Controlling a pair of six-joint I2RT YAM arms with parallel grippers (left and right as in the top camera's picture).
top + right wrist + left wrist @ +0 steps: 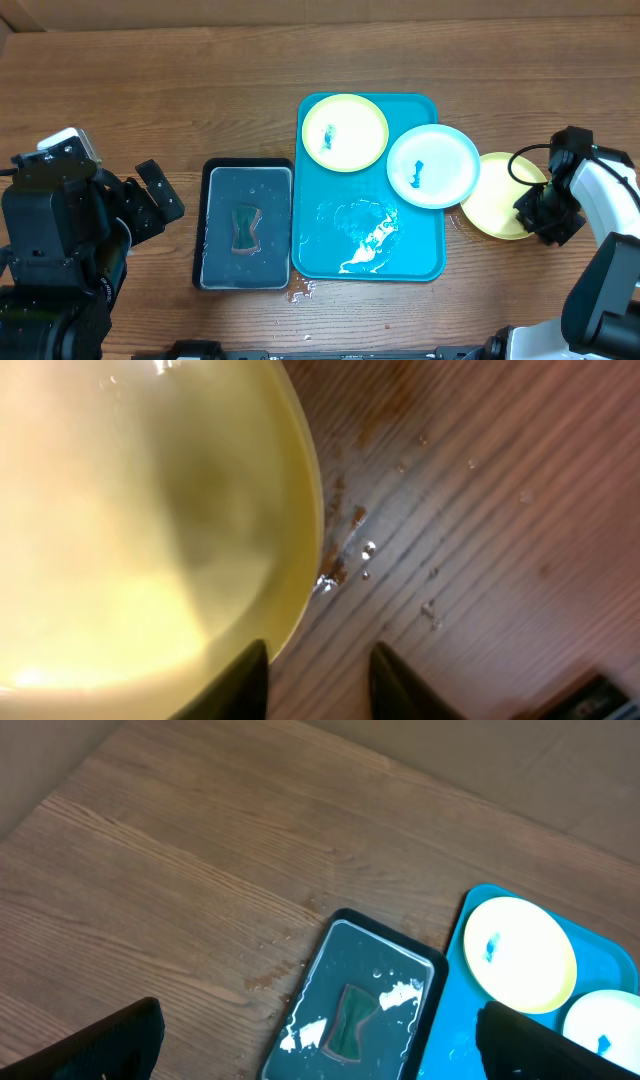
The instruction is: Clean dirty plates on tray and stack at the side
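The right jaws stand slightly spread at the rim of a yellow plate (497, 208) on the worktop (150, 100) beside the tray (420, 245); the left jaws gape wide.

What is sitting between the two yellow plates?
The light-blue plate, in the overhead view. It hangs over the turquoise tray's right edge, between the yellow plate on the tray and the yellow plate beside it.

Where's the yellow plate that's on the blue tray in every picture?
Overhead: yellow plate at the blue tray's top left corner.
Left wrist: right side, on the tray.
Right wrist: not there; that's another yellow plate, on the table.
Landmark: black tray, left of it in the first two.
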